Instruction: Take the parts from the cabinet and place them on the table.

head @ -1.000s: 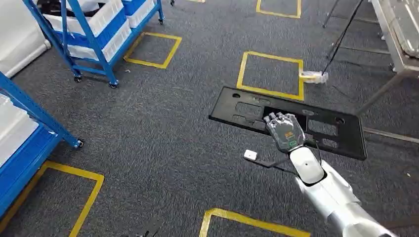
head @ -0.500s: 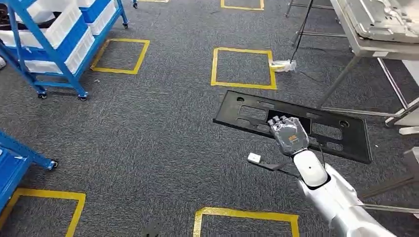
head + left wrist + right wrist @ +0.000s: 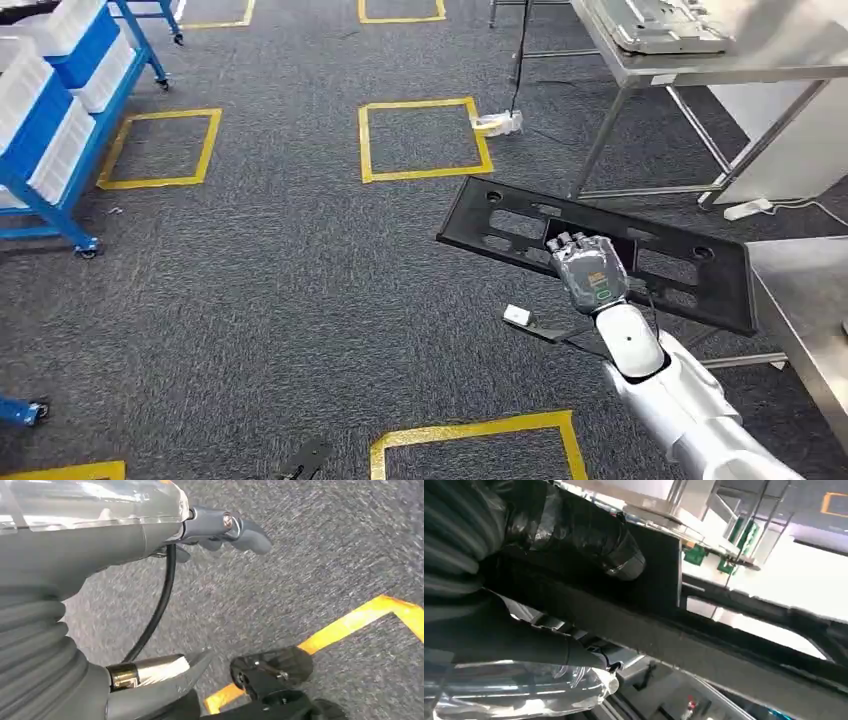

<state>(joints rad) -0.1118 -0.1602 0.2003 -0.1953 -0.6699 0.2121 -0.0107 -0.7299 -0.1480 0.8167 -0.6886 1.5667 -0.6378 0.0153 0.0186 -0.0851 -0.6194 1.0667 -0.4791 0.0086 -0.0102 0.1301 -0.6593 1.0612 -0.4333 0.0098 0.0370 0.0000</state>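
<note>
Right hand [image 3: 592,272] gripped long black cut-out panel [image 3: 690,270] at mid-length over grey carpet [image 3: 300,270], metal table [image 3: 740,62] at 1 o'clock, left hand [image 3: 220,527] hung holding nothing, fingers probably loosely apart

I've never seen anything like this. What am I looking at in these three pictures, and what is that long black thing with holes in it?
This is a walking robot with two silver arms ending in hands, seen through its own cameras. The wide picture comes from its head, looking down at a grey carpet marked with yellow tape squares.

The right hand holds a long black panel with cut-out openings, carried above the floor. That is the part it must bring to a table; a metal table stands ahead on the right, with a grey part already on it. Blue shelving with white bins stands on the left.

The other two pictures come from cameras at the wrists. The right wrist one shows the fingers wrapped around the panel's edge. The left wrist one shows the left hand hanging over the carpet, holding nothing.
</note>
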